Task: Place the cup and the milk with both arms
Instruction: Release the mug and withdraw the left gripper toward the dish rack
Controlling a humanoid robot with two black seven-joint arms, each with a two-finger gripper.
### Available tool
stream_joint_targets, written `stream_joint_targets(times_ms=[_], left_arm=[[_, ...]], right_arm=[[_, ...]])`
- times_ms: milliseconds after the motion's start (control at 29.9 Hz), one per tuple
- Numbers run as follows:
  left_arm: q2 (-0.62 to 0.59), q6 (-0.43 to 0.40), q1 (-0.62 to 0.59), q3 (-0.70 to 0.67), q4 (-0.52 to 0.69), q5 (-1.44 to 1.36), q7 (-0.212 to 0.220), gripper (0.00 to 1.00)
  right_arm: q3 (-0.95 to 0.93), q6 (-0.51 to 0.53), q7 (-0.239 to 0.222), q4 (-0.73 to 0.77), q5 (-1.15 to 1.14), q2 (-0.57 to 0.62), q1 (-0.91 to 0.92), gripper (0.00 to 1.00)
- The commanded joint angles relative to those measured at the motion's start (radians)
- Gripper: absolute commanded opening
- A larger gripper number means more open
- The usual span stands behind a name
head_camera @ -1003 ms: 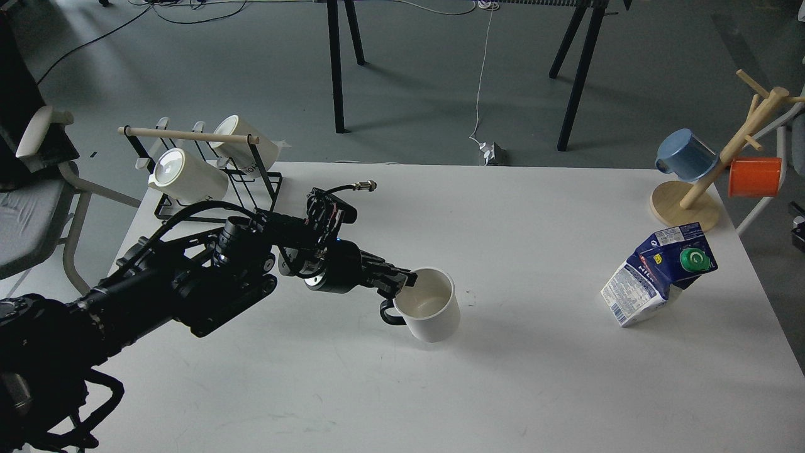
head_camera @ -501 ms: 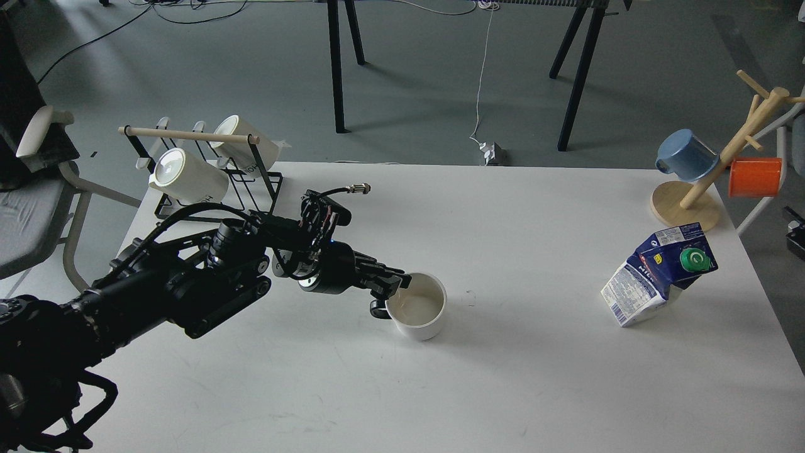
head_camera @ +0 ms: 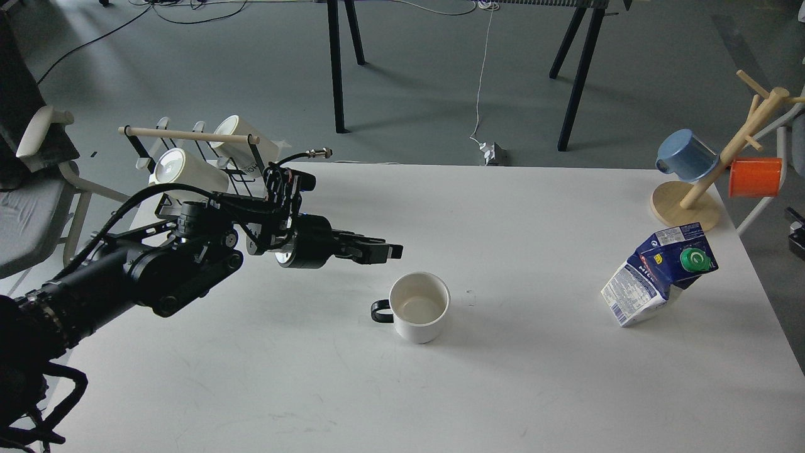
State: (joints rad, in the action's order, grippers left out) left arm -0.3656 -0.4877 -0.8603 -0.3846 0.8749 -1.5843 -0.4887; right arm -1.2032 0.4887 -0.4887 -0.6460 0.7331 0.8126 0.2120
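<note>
A white table (head_camera: 516, 390) fills most of the head view, and everything relevant is set on it. From the left edge the left arm (head_camera: 144, 277) is stretched low over the tabletop, ending in the left gripper (head_camera: 387, 252), which is held above and just behind the cup (head_camera: 418, 306) without touching it; its fingers are seen nearly edge-on and dark, so whether the jaws are apart or together cannot be told. Nothing is gripped in it. Of the right arm only a bit of the gripper is seen, at the right edge of the view. At the back left corner a black wire rack (head_camera: 207, 182) with a wooden rail is placed, with two larger white mugs (head_camera: 188, 173) laid on their sides in it. At the far right a wooden mug tree (head_camera: 717, 182) is stood, and a blue cup (head_camera: 685, 154) and an orange cup (head_camera: 755, 177) are hung from its pegs. Just in front of it the milk (head_camera: 657, 274) is found near the right edge, standing upright on its base with its green cap facing up. The cup is stood upright near the middle of the table, handle turned toward the left arm, so its half of the task appears done; the carton is judged to be left for the right arm.
</note>
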Motion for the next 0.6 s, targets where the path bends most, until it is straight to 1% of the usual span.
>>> stream_joint_targets(times_ms=[0,67,134,234,368,468,568], left_arm=[[-0.113,-0.001,-0.023,-0.126,-0.007,0.272,0.000,0.92],[-0.171,-0.001,-0.026,-0.181,-0.011,0.424,0.000,0.94],[-0.237,-0.001,-0.028,-0.191,-0.022,0.554,0.000,0.94],[-0.294,-0.001,-0.026,-0.191,-0.033,0.673,0.000,0.95],[-0.334,-0.001,-0.013,-0.189,-0.031,0.721,0.000,0.96],[-0.335,-0.001,0.007,-0.189,-0.031,0.719,0.000,0.96],[-0.335,-0.001,0.017,-0.186,-0.031,0.718,0.000,0.96]], right_arm=[[0.001,0.000,0.000,-0.056,0.078,0.048,-0.126,0.99],[-0.006,0.000,0.000,-0.102,0.100,0.054,-0.215,0.99],[-0.010,0.000,0.000,-0.127,0.117,0.057,-0.282,0.99],[-0.007,0.000,0.000,-0.167,0.155,0.057,-0.351,0.99],[-0.001,0.000,0.000,-0.303,0.180,0.054,-0.433,0.99],[0.007,0.000,0.000,-0.417,0.180,0.045,-0.465,0.99],[0.008,0.000,0.000,-0.486,0.177,0.028,-0.490,0.99]])
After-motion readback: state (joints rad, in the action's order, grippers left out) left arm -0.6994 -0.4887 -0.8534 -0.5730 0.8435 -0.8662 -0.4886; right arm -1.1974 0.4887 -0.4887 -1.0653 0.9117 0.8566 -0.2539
